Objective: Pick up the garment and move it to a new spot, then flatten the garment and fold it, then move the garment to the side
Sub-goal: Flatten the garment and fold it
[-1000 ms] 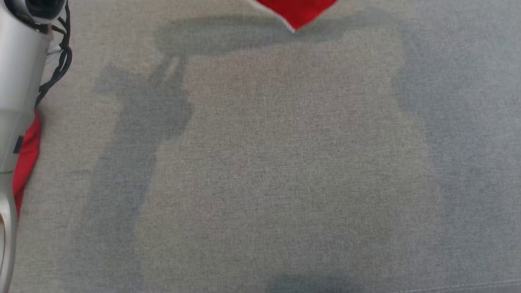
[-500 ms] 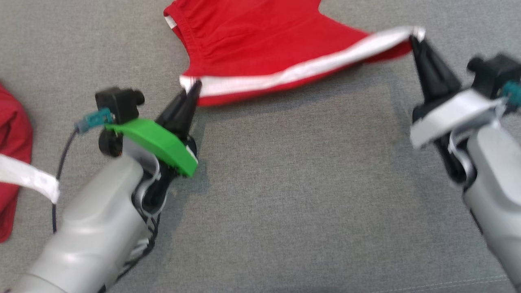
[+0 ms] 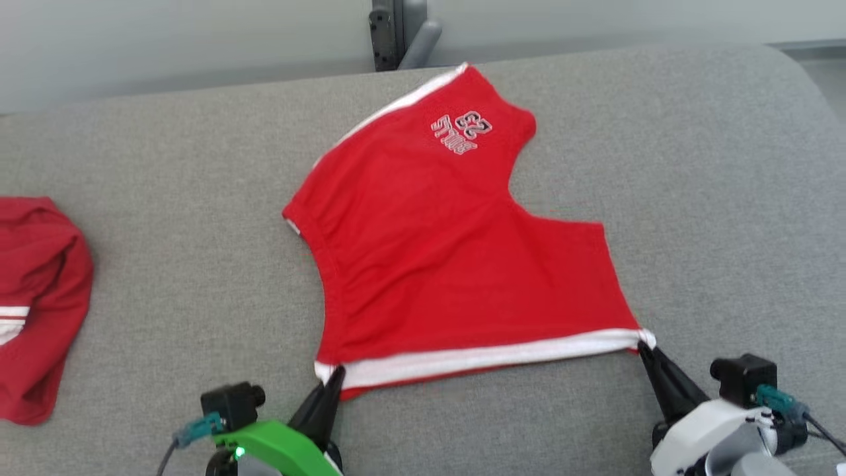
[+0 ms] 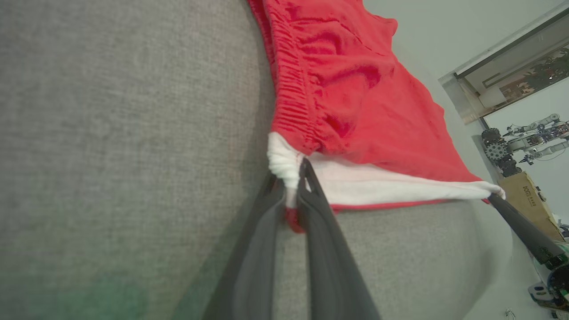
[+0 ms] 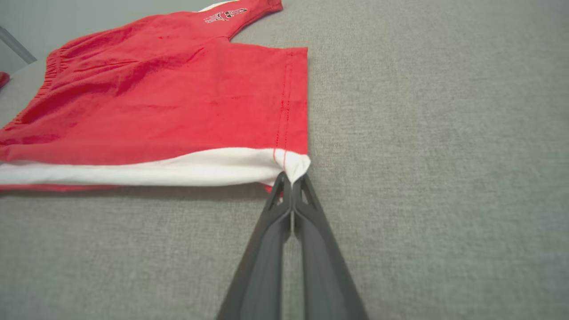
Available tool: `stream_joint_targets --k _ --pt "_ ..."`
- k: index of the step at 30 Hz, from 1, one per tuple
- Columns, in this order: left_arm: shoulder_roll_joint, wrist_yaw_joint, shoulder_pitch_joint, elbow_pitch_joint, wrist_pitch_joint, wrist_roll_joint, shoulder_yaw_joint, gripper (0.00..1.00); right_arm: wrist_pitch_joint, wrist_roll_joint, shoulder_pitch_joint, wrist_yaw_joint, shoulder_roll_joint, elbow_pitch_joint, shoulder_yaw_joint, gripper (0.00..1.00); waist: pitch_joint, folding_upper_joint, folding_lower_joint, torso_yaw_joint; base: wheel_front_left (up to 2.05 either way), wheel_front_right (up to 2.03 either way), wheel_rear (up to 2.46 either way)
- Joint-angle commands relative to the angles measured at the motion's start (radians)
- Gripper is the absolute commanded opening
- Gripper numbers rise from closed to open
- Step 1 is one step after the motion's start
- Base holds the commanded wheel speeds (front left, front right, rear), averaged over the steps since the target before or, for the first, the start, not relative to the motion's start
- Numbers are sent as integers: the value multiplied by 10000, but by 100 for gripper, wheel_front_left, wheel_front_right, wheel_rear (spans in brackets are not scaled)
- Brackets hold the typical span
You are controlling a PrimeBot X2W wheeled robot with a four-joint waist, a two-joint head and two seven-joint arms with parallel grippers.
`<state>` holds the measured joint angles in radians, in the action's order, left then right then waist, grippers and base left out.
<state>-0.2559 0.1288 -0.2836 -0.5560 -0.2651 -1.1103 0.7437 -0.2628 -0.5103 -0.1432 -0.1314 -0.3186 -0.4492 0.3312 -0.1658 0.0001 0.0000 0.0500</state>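
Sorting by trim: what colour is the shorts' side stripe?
White stripe, clearest in right wrist view.

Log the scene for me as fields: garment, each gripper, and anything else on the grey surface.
garment: red shorts, spread flat on the grey fabric surface
white stripe: near edge, pulled straight between both grippers
left gripper: shut on the stripe's waistband corner
right gripper: shut on the stripe's leg-hem corner
other: second red garment, bunched, at the left, apart from the shorts
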Motion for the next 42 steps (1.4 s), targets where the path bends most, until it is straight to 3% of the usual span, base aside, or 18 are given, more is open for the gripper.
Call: stream_joint_targets --k 1,10,18,22,30,42 --pt "10 27 687 35 17 235 -112 0 -26 106 450 14 50 -18 -64 0 1270 -1 0 70 0 0 0" --pt "76 27 2856 604 14 814 -871 0 -28 256 2030 14 34 175 113 0 2089 -1 0 -36 0 0 0" --pt "-80 8 3683 1189 8 1125 -1166 0 -28 240 2762 17 -46 645 -510 0 2069 -1 0 -499 0 0 0" --pt "-27 8 2876 1902 7 1272 -893 0 -28 354 1687 15 -114 820 -518 0 1516 -1 0 -800 0 0 0" --pt "658 8 622 2430 9 823 -704 0 -27 530 -1621 14 -612 20 -45 0 -273 -1 0 -1717 0 0 0" --pt "1577 8 -1004 2114 10 1364 -1759 0 -28 586 -5969 14 -1037 -2243 751 0 -1963 -1 0 -2658 0 0 0"
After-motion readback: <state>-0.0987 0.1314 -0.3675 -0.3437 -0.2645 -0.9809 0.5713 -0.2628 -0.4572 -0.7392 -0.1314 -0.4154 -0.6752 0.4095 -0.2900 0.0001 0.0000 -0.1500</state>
